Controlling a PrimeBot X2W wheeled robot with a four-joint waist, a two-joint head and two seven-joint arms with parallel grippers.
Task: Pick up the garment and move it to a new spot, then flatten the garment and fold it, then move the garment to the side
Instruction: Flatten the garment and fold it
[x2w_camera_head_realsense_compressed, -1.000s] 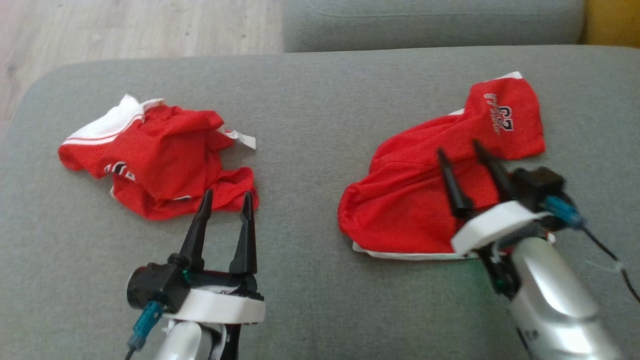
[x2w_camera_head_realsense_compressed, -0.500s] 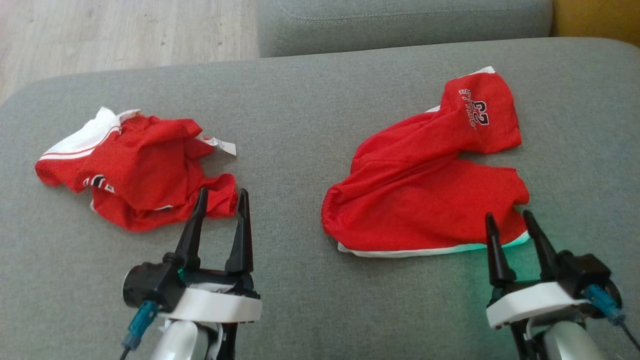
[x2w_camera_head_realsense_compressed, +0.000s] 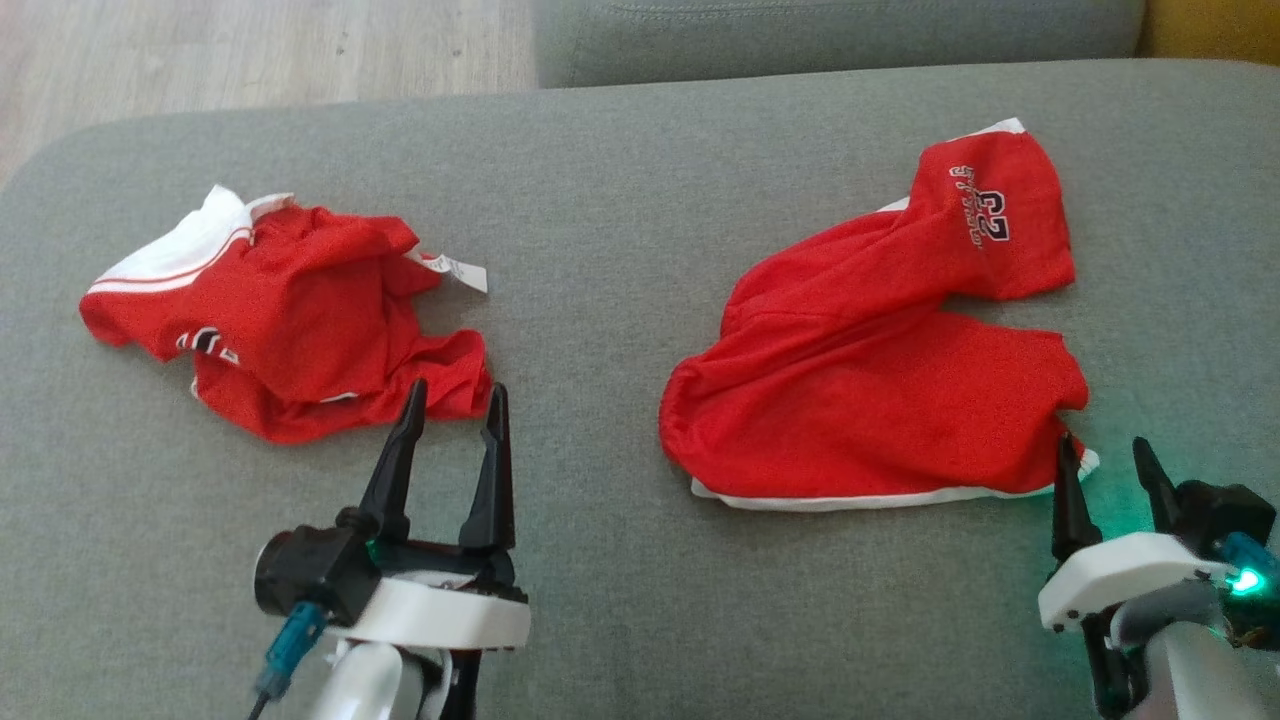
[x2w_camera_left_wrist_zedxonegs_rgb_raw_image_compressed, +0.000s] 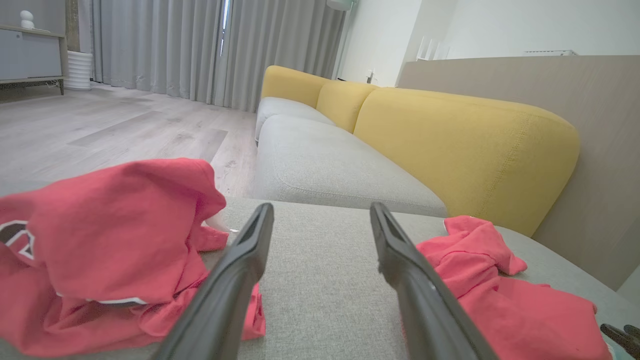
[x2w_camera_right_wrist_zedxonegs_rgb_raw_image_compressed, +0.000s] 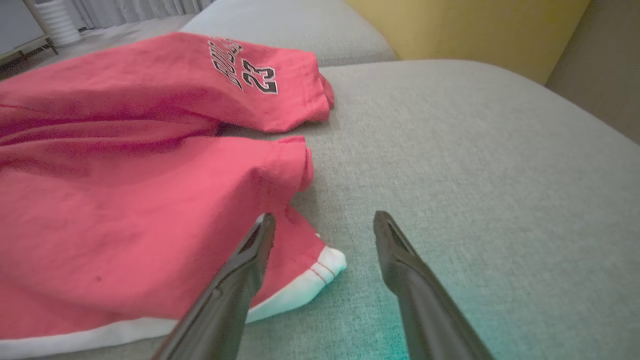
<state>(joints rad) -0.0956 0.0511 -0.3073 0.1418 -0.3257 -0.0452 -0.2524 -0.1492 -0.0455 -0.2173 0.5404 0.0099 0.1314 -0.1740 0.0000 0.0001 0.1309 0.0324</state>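
On the wide grey fabric sofa seat (x2w_camera_head_realsense_compressed: 600, 200), the crumpled red-and-white jersey (x2w_camera_head_realsense_compressed: 290, 320) lies at centre left and the spread red mesh shorts (x2w_camera_head_realsense_compressed: 880, 400) at centre right, well apart. Behind the seat, the pale wooden floor (x2w_camera_head_realsense_compressed: 250, 50) shows upper left and a second grey cushion (x2w_camera_head_realsense_compressed: 830, 30) top centre.

Floor (x2w_camera_left_wrist_zedxonegs_rgb_raw_image_compressed: 125, 130): pale wood planks.
Sofa (x2w_camera_head_realsense_compressed: 620, 170): grey seat cushions (x2w_camera_left_wrist_zedxonegs_rgb_raw_image_compressed: 320, 165), yellow backrest (x2w_camera_left_wrist_zedxonegs_rgb_raw_image_compressed: 465, 145).
Curtains (x2w_camera_left_wrist_zedxonegs_rgb_raw_image_compressed: 160, 45): grey, reaching the floor.
Wall (x2w_camera_left_wrist_zedxonegs_rgb_raw_image_compressed: 380, 35): white, far side.
Cabinet (x2w_camera_left_wrist_zedxonegs_rgb_raw_image_compressed: 30, 55): grey, low.

Grey cushion (x2w_camera_head_realsense_compressed: 600, 180), 2 items: crumpled red garment (x2w_camera_head_realsense_compressed: 290, 320) left, probably shorts (x2w_camera_head_realsense_compressed: 870, 400) right.
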